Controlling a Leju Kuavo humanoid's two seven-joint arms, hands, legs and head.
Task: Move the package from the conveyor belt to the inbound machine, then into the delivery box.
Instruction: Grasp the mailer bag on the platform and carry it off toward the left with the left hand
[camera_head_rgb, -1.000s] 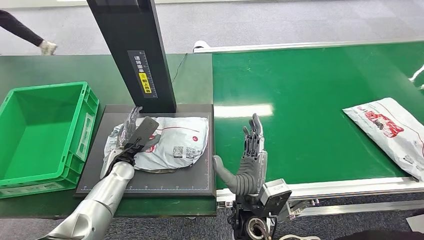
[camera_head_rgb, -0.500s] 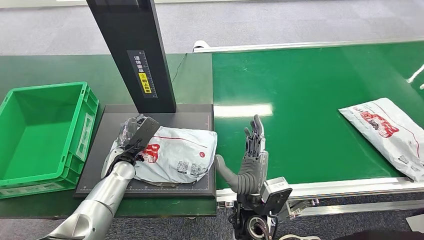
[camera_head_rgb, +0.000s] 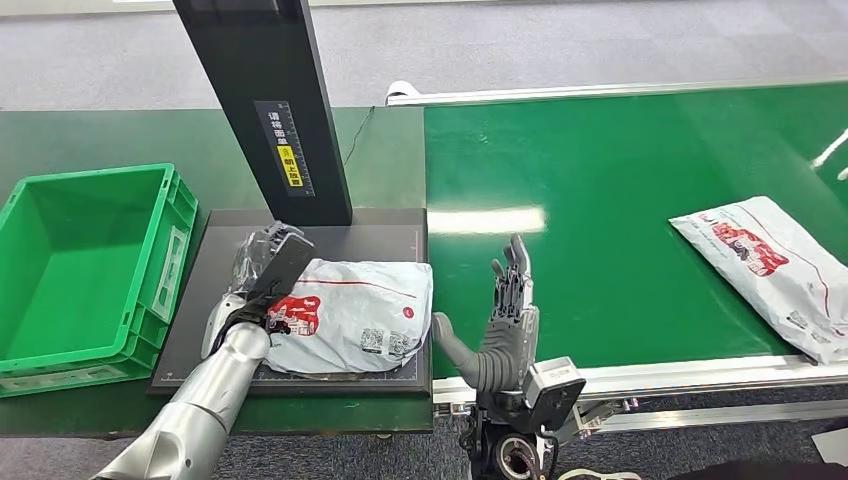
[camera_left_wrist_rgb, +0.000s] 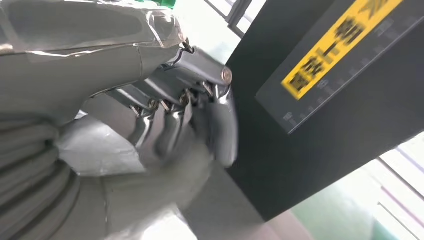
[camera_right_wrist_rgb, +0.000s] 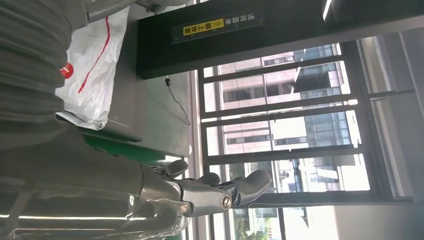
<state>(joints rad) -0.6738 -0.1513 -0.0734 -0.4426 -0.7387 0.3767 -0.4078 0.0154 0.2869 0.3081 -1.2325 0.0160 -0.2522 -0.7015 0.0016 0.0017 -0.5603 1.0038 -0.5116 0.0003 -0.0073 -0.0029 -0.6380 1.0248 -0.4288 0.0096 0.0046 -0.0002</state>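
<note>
A white-grey package (camera_head_rgb: 360, 315) with red print lies on the dark platform of the inbound machine (camera_head_rgb: 390, 225); its right edge reaches the platform's right rim. My left hand (camera_head_rgb: 268, 268) grips the package's left end, and in the left wrist view its fingers (camera_left_wrist_rgb: 172, 125) curl over the bag (camera_left_wrist_rgb: 100, 150). My right hand (camera_head_rgb: 505, 320) stands upright and open at the conveyor's near edge, just right of the platform, holding nothing. The right wrist view shows that hand (camera_right_wrist_rgb: 200, 195) empty, with the package (camera_right_wrist_rgb: 92, 65) beyond it.
The machine's black column (camera_head_rgb: 265, 100) rises right behind the platform. A green delivery box (camera_head_rgb: 30, 220) stands left of the platform. A second white package (camera_head_rgb: 770, 265) lies at the right on the green conveyor belt (camera_head_rgb: 600, 200).
The package on the platform has shifted right and turned under my left hand, which rose slightly. The package on the belt has drifted a little left. My right hand barely moved.
</note>
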